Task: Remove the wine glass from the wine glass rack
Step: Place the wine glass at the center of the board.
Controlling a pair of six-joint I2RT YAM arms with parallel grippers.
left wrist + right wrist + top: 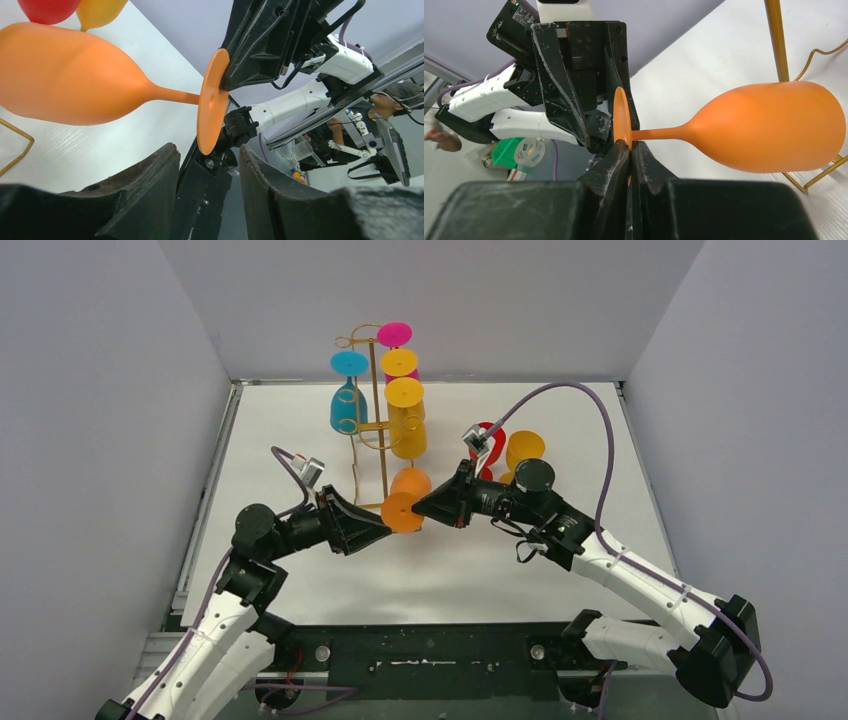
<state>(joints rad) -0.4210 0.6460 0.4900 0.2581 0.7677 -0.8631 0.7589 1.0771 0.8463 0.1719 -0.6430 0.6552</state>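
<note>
Orange glass (pixel 405 498) hangs upside down at mid-frame, clear of the gold rack (pixel 372 430) just above it, its bowl toward the rack's base. The right gripper (pixel 418 508) pinches the rim of the glass's foot. The left gripper (pixel 385 530) sits beside the foot, fingers parted and gripping nothing. Bare white table (pixel 480 570) spreads below.

left tool (pixel 386 529) jaws parted | right tool (pixel 416 507) pinched shut | tips facing each other
</note>
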